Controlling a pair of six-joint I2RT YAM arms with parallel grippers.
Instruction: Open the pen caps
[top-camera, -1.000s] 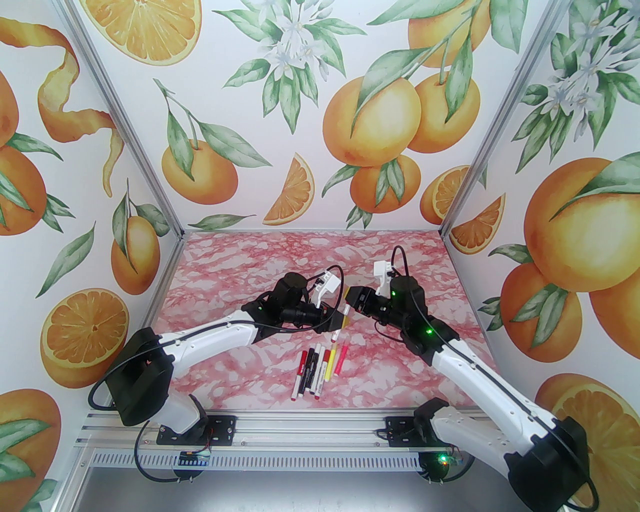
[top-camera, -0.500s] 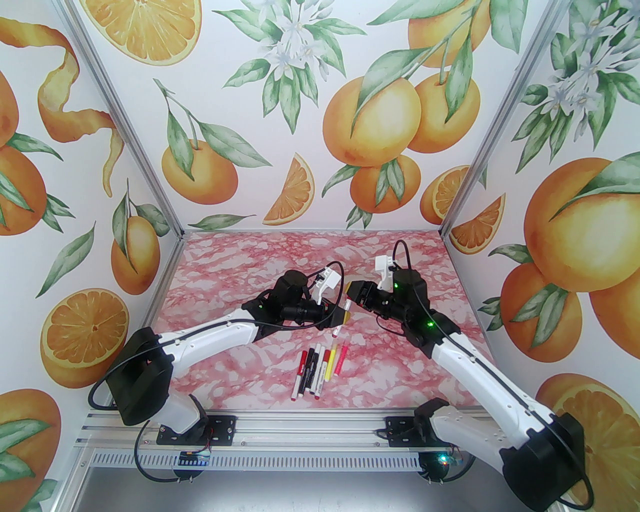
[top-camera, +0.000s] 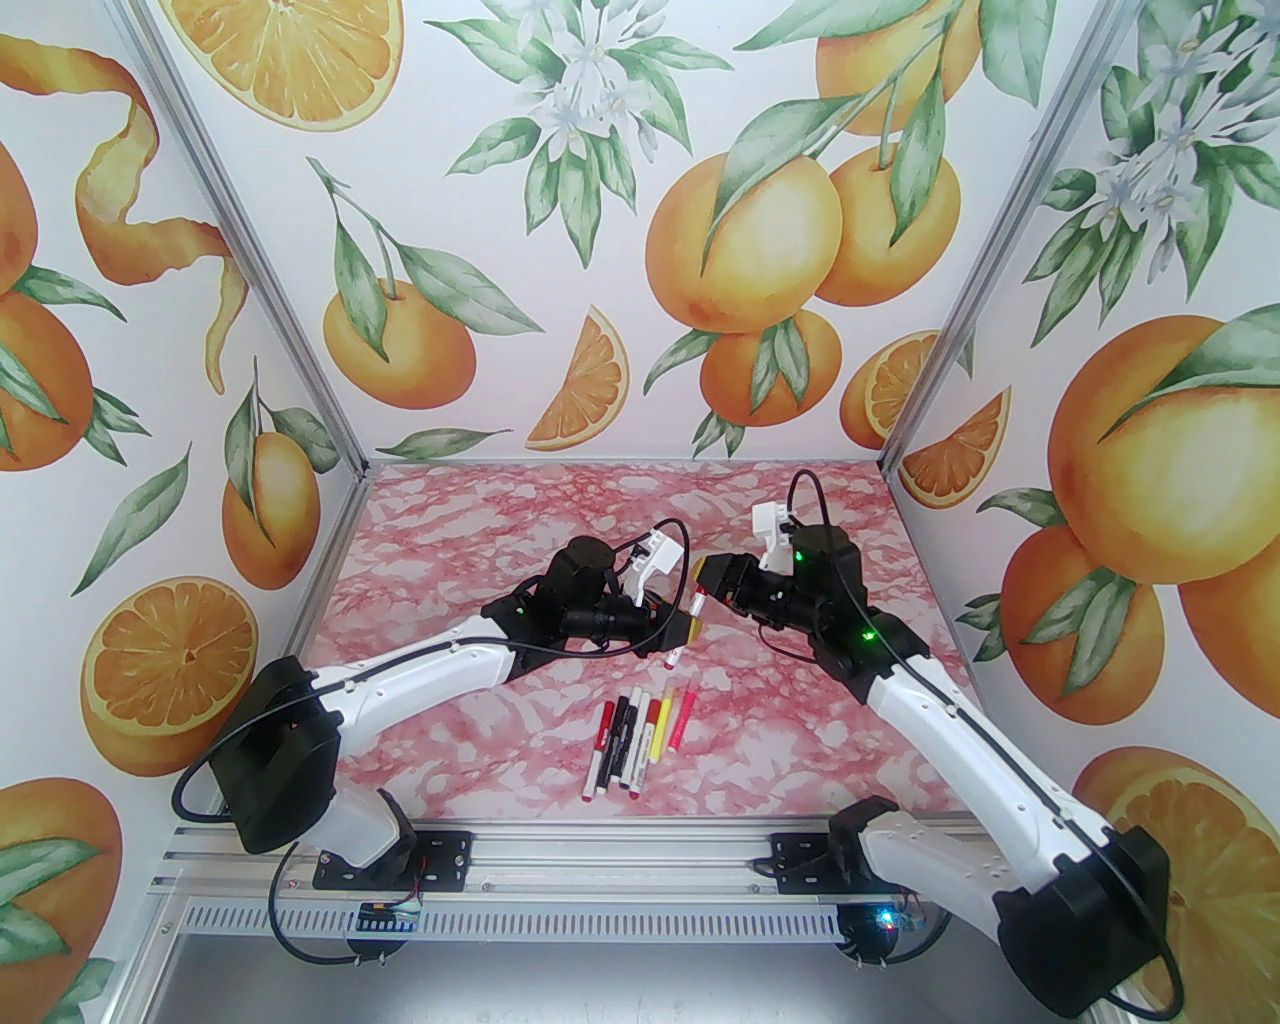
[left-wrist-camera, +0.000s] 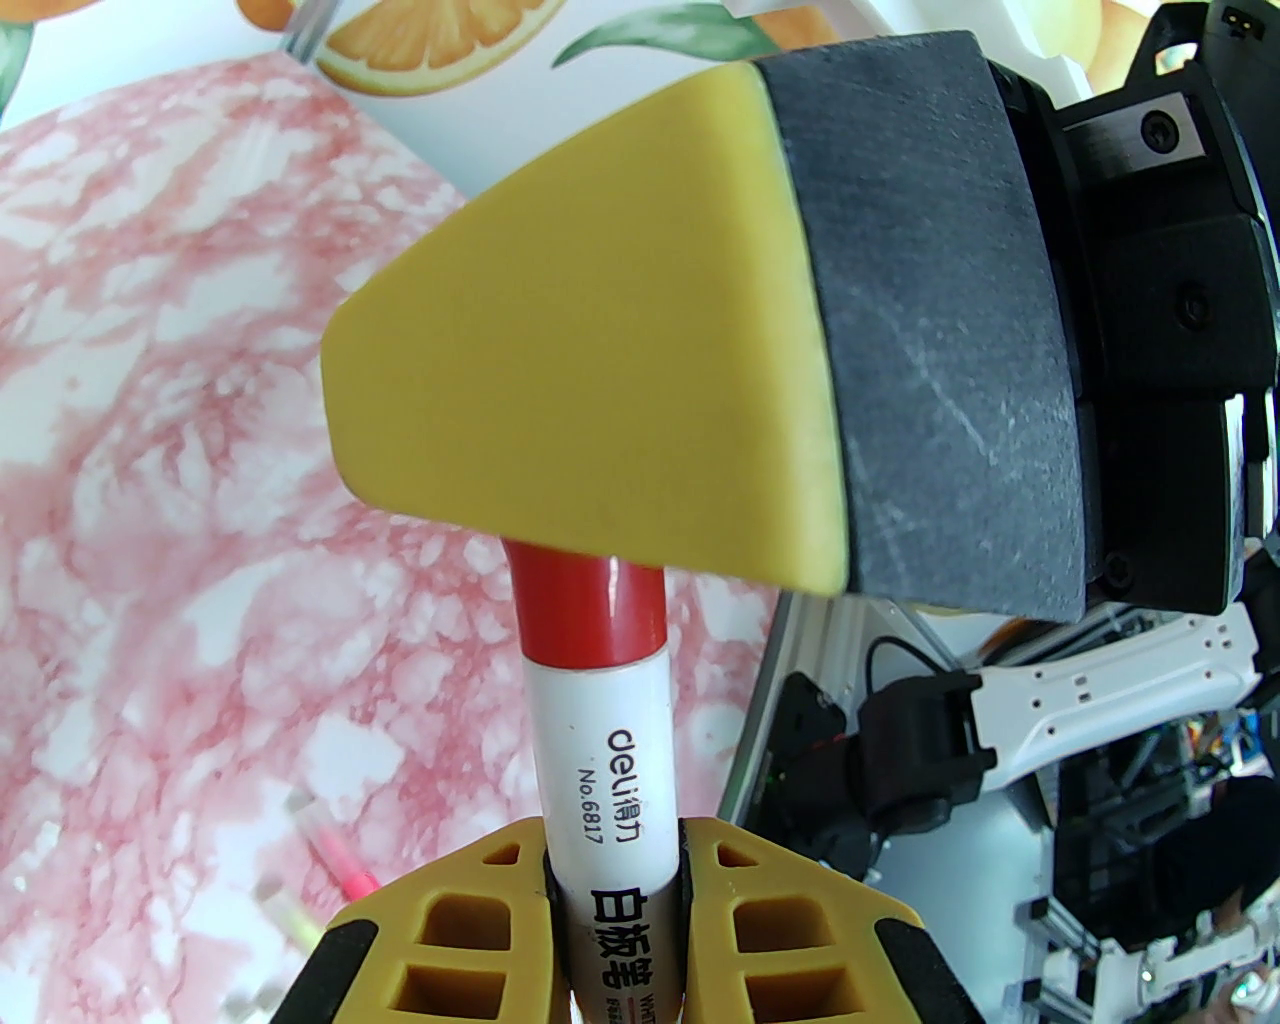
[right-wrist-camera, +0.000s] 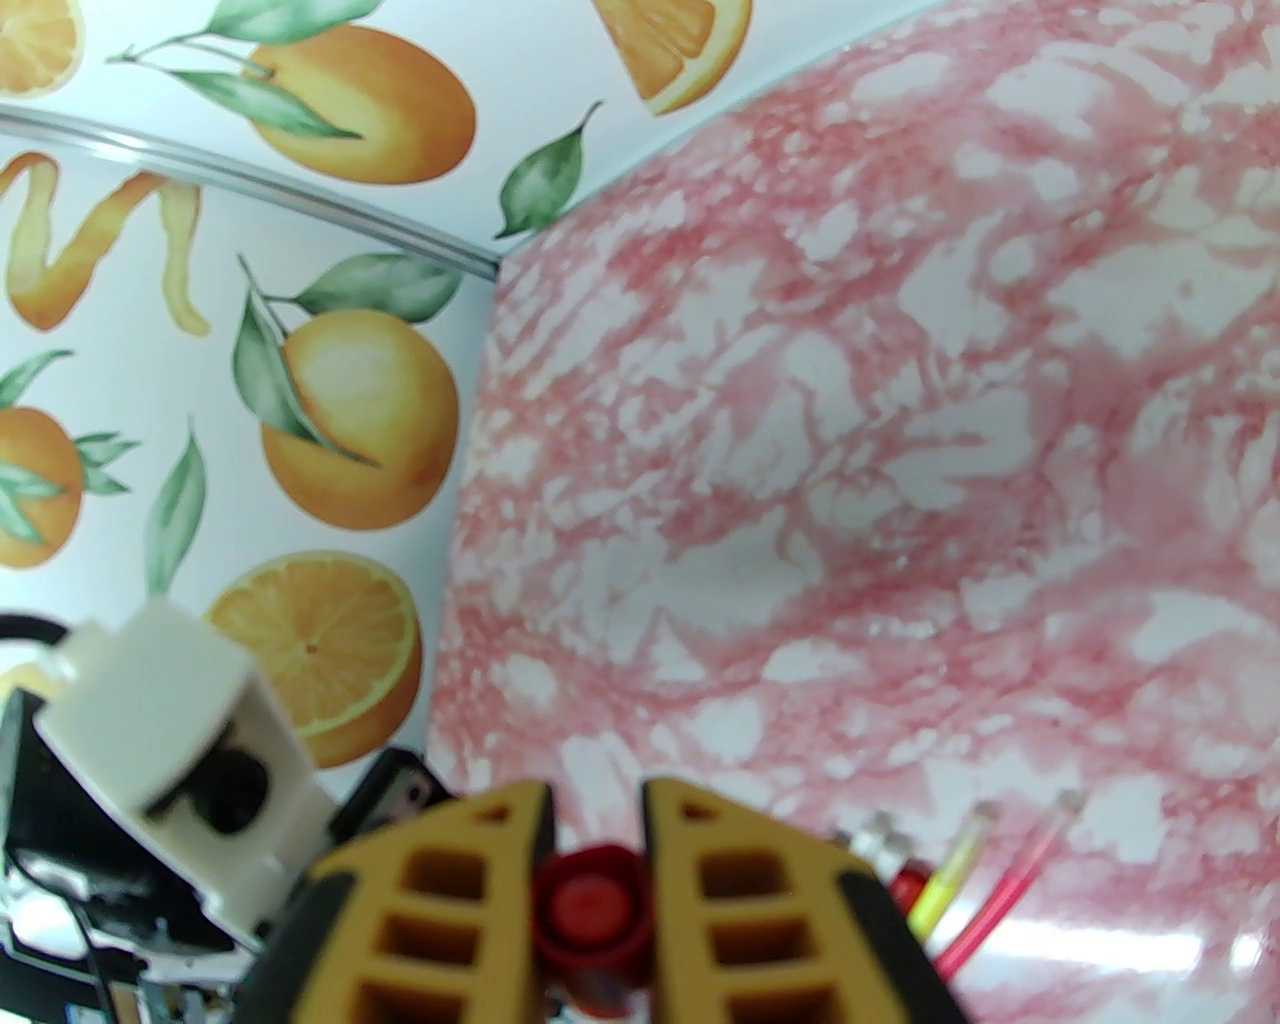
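Note:
A white pen (left-wrist-camera: 600, 740) with black print stands between the yellow fingers of my left gripper (left-wrist-camera: 618, 835), which is shut on its barrel. Its red pen cap (left-wrist-camera: 585, 610) sits on the barrel and runs up behind a yellow finger (left-wrist-camera: 600, 340) of my right gripper. In the right wrist view my right gripper (right-wrist-camera: 595, 800) is shut on that cap (right-wrist-camera: 590, 910), seen end-on. From above, both grippers meet over the table's middle, left gripper (top-camera: 683, 630) low, right gripper (top-camera: 706, 578) above it, the pen (top-camera: 697, 604) tilted between them.
Several more capped pens (top-camera: 640, 735) lie side by side on the pink marbled table (top-camera: 450, 520), just in front of the grippers; a yellow one (right-wrist-camera: 950, 870) and a pink one (right-wrist-camera: 1010, 870) show among them. Orange-patterned walls close in the table on three sides.
Both grippers and the pen have shifted a little toward the back of the table. Both grips are unchanged.

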